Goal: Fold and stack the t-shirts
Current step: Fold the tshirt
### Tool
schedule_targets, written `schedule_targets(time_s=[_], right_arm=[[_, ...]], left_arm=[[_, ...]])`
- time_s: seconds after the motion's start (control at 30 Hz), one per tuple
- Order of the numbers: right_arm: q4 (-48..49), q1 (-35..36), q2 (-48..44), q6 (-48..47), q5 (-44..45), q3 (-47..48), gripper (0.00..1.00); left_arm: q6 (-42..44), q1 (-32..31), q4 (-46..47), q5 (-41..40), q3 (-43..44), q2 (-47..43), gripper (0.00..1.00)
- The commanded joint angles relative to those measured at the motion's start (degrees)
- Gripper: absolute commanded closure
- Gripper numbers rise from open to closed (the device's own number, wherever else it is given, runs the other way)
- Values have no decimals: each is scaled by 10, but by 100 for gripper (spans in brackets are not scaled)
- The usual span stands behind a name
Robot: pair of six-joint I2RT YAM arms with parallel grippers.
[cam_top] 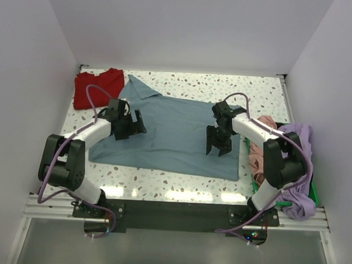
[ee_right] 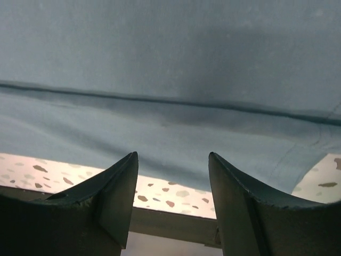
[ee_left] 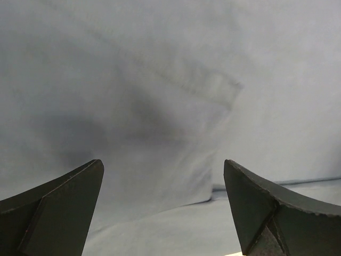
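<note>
The slate-blue shirt (cam_top: 176, 129) lies spread flat across the middle of the table (cam_top: 179, 187), and both arms are poised over it. The left gripper (cam_top: 132, 125) hangs above the shirt's left part, its jaws spread wide with nothing between them; the left wrist view shows only smooth blue cloth and a stitched hem under the left gripper (ee_left: 162, 202). The right gripper (cam_top: 218, 144) sits over the right part, only partly open and empty. In its wrist view the right gripper (ee_right: 173, 197) looks past a long crease to the cloth's edge and bare speckled table beyond.

My read: one arm on each side so the cloth can be pinched at two points and folded evenly.

Room is tight at the sides. The red shirt (cam_top: 96, 89) sits at the far left corner, just beside the blue one. The salmon-pink shirt (cam_top: 260, 153) and lavender shirt (cam_top: 298, 172) are heaped at the right edge. Bare strips of table run along the near and far sides.
</note>
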Motion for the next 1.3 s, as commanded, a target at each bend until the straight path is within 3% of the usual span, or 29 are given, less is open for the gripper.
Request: schedule_targets(time_s=[0.0, 0.4, 0.73, 1.07, 1.27], right_arm=[[35, 4, 12, -7, -10, -3, 41], [69, 11, 36, -1, 1, -82, 42], [80, 26, -8, 23, 4, -155, 42], [67, 39, -55, 38, 10, -189, 42], [22, 48, -89, 35, 11, -148, 42]], left_arm=[[-7, 8, 43, -10, -34, -27, 0], [-60, 27, 47, -36, -164, -74, 0], [-101, 27, 23, -40, -246, -148, 0], [-151, 26, -55, -66, -283, -299, 0], [-142, 26, -72, -58, -256, -330, 0]])
